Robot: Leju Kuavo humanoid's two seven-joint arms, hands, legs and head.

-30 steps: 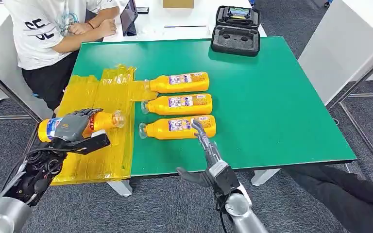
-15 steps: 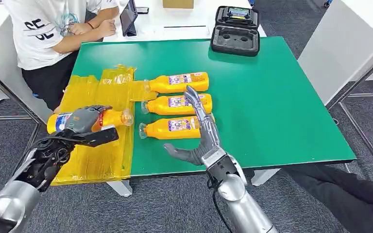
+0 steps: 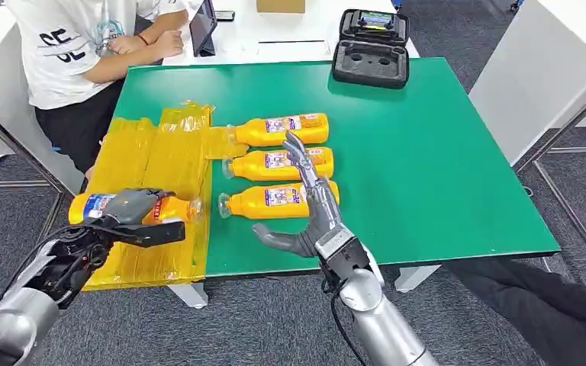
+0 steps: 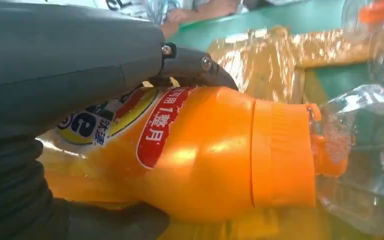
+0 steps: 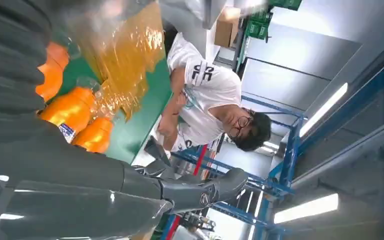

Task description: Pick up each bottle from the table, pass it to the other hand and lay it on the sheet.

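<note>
Head view: left robot hand (image 3: 131, 209) grips a bottle (image 3: 91, 206) low over the sheet (image 3: 160, 152), not released. Right robot hand (image 3: 305, 217) splayed, empty, over nearest of three bottles (image 3: 278, 162) on bench (image 3: 442, 168) beside sheet. Left wrist view: grip firm.

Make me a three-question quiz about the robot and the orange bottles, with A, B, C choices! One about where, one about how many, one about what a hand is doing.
1. Where is the left hand's bottle?
A. over the yellow sheet
B. in the black case
C. on the floor

2. How many bottles lie on the green table?
A. one
B. three
C. five

3. What is the right hand doing?
A. holding a bottle
B. open, holding nothing
C. pressing the case

Answers:
1 A: the left hand grips the held bottle above the yellow sheet.
2 B: three bottles on the table lie side by side.
3 B: the right hand has spread fingers, nothing in it.
</note>
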